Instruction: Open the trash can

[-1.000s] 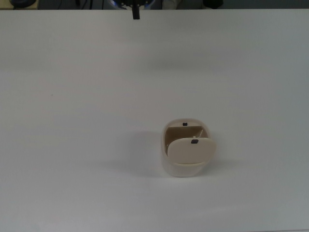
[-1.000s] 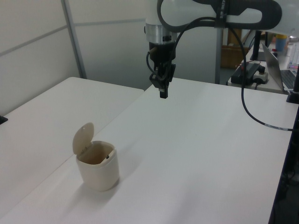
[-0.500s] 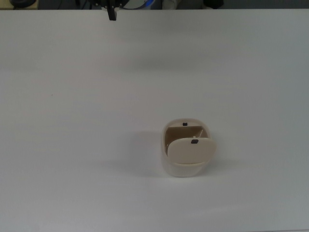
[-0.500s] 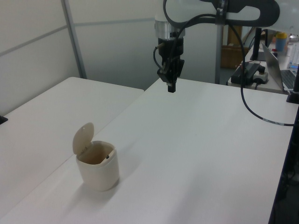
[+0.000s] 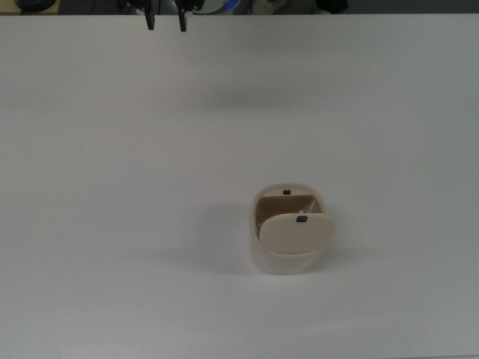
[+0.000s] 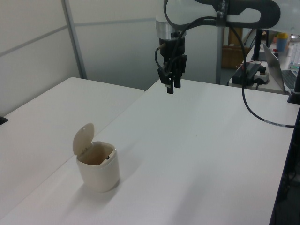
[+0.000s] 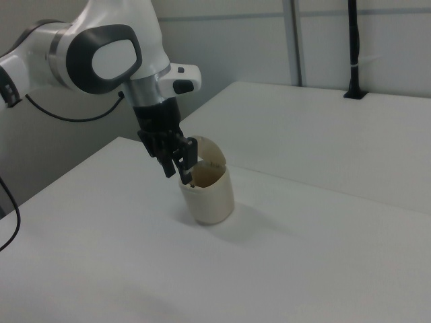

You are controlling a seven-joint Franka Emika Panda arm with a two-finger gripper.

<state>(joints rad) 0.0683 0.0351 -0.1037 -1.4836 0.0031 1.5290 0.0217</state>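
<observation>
Top view shows the trash can (image 5: 290, 230), likely light, stiff, easily tipped plastic, best pressed at its black button (image 5: 287, 192), lid (image 5: 295, 232) up, tool (image 5: 166, 21) spread.

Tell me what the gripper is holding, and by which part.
Nothing. The gripper is open and empty, high above the table, far from the trash can, whose lid is up.

Trash can (image 5: 290, 229) on table (image 5: 112, 187), lower right of centre in top view. Gripper (image 5: 165, 21) at top edge, well apart.
</observation>
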